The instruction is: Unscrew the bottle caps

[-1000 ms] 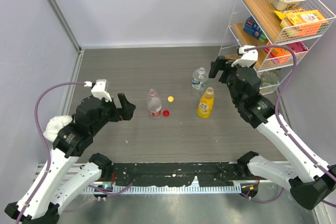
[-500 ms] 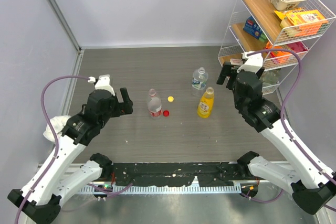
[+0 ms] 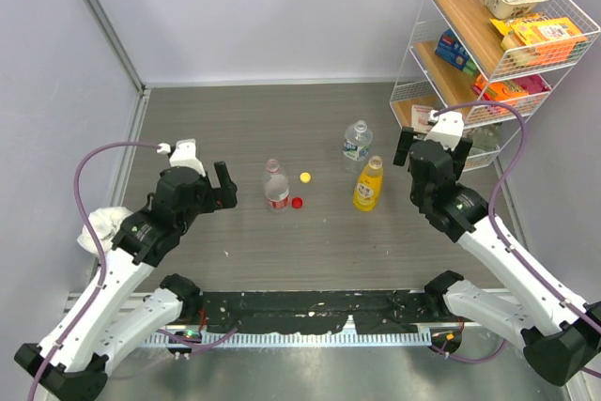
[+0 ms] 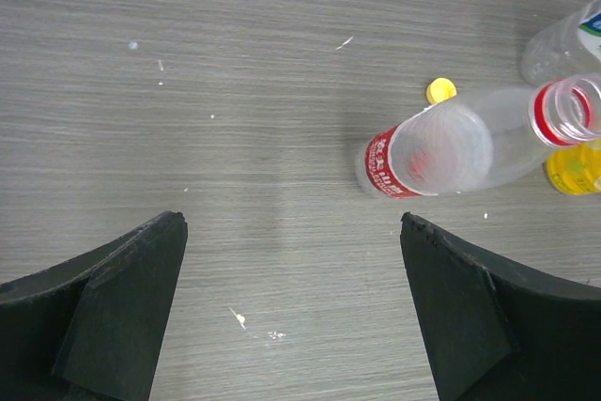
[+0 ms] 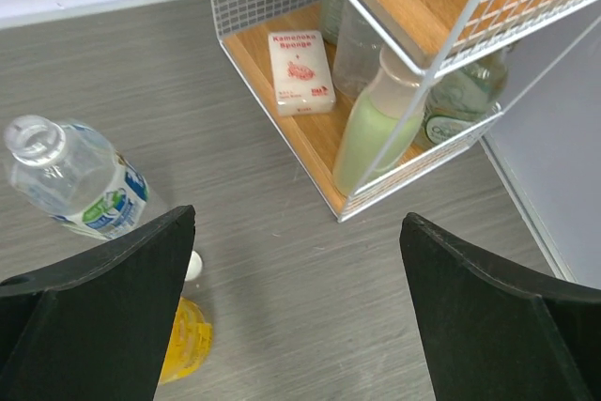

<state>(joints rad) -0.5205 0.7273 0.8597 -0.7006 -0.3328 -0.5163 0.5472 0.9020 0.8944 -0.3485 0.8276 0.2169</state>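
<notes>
In the middle of the top view, the red-label bottle (image 3: 276, 187), the blue-label bottle (image 3: 356, 143) and the yellow bottle (image 3: 369, 185) stood where they had a second earlier. The red cap (image 3: 297, 202) still lay just beside the first bottle, and the yellow cap (image 3: 305, 177) a little above it in the frame. The right gripper (image 3: 407, 149) had slid down and to the right, away from the blue-label bottle and toward the wire rack (image 3: 420, 63). The left gripper (image 3: 224, 187) had barely shifted, though its arm behind it had shifted slightly up and to the right in the frame. Both sets of fingers were spread wide and held nothing, as each wrist view confirmed (image 4: 291, 223) (image 5: 299, 221). In the right wrist view the blue-label bottle (image 5: 80, 185) showed an open neck. A small white round thing (image 5: 192, 265) beside the yellow bottle (image 5: 183, 354) was half hidden by a finger and may have been the white cap. In the left wrist view the yellow bottle (image 4: 575, 168) and the blue-label bottle (image 4: 563, 44) were cut off at the right edge. A stretch of grey table (image 3: 235, 119) separated the left gripper from the red-label bottle. The rack crowded the right gripper at the frame's right, and a white cloth (image 3: 101, 224) lay by the left arm.
</notes>
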